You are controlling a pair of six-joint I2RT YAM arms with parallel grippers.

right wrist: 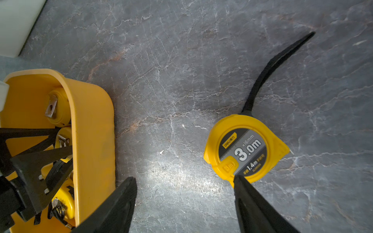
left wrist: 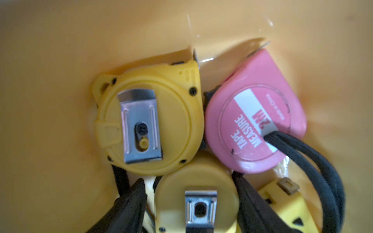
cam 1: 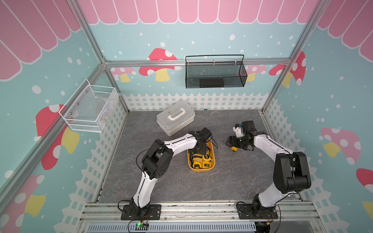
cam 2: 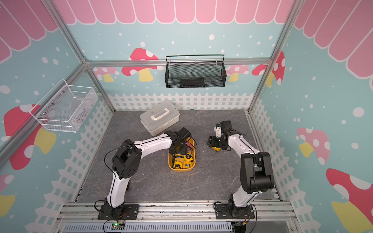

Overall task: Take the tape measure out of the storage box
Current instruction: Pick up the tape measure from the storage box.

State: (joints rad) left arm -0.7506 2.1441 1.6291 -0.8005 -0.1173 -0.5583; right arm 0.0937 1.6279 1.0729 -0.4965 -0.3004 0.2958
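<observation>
the storage box (cam 1: 201, 170) sits near the middle of the table (cam 1: 161, 185). the left arm (cam 1: 181, 141) reaches over its far half, so in both top views that end is hidden under the wrist. only the near end shows, crowded with yellow cases and black straps.

looking down into the box, the left jaws stand apart, one on each side of a yellow tape measure (left wrist: 197, 193) that lies clip-side up on the box floor. whether they press on it i cannot tell. hard against it lie a larger yellow tape measure (left wrist: 149, 121), also clip up, and a pink tape measure (left wrist: 252, 129) marked 2m. these two touch each other and sit closer to the box wall. black wrist straps (left wrist: 314, 167) loop from the pink one past one finger, and another yellow case (left wrist: 282, 205) lies just beside that finger.

to the right of the box and apart from it, the right jaws hang wide open over the table, holding nothing. a loose tape measure (right wrist: 245, 149) marked 3.0m lies flat there, outside the box, with one fingertip over its edge. its black strap (right wrist: 278, 60) trails away from the box.

beyond the box's far end stands a white lidded case (cam 1: 175, 118), close to the left wrist. a black mesh basket (cam 1: 215, 73) and a white wire basket (cam 1: 88, 107) hang on the walls, well apart from the box.
</observation>
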